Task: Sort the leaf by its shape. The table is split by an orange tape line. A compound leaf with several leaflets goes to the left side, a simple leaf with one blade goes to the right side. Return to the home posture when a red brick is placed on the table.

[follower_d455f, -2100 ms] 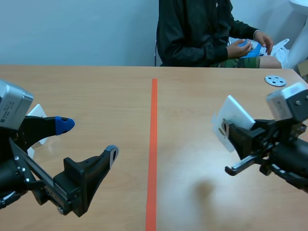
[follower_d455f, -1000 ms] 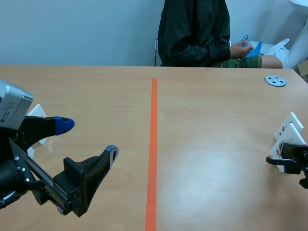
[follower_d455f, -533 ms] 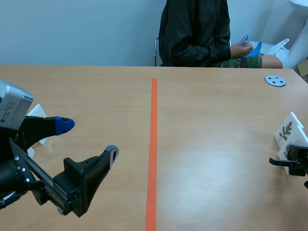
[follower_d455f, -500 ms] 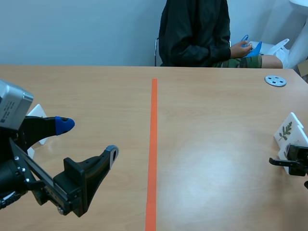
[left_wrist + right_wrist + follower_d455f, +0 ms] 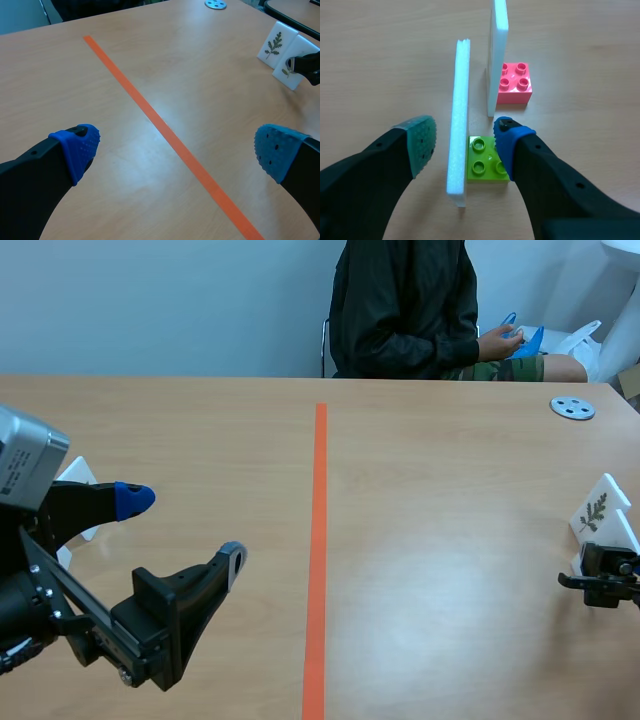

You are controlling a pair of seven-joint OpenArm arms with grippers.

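Near edge first: the left gripper hangs over the table on the left side of the orange tape line. Its fingers are spread wide with nothing between them.

Over on the right side, low by the table's edge, the right gripper sits astride the near card. There's one pad on either side and a gap showing on both, so it's parted and gripping nothing. That white foam card stands upright on a green brick. From the right wrist it's seen edge-on, its long edge running straight ahead from the gripper and its flat faces turned sideways toward the pads. The left wrist view catches a small mark on its face, too small to read.

Just beyond, close but apart, the far card also stands upright and roughly parallel, on a pink brick. The face turned toward the tape line shows a sprig of several leaflets running up the card.

Farther back a grey disc lies flat. Across the table sits a person in a dark jacket, hands on something blue.
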